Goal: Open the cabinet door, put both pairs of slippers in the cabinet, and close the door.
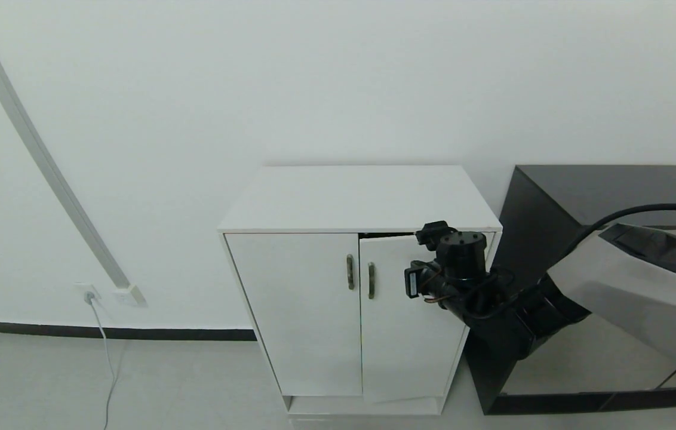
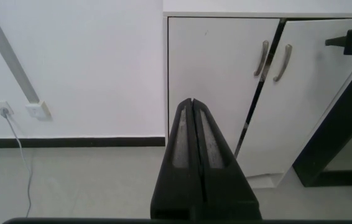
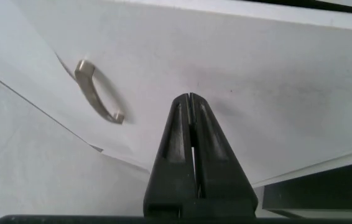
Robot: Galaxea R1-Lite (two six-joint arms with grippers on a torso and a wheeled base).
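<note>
**Right door ajar: push it shut by its face**

The white cabinet (image 1: 356,197) stands against the wall, its right door (image 1: 409,322) slightly ajar. Our right gripper (image 3: 190,99), fingers pressed together, sits close to that door's face, beside the handle (image 1: 371,280). We judge it best to push on the face with the closed fingers until the door is shut. Our left gripper (image 2: 191,102), fingers likewise together, hangs well back, facing the cabinet.
</note>
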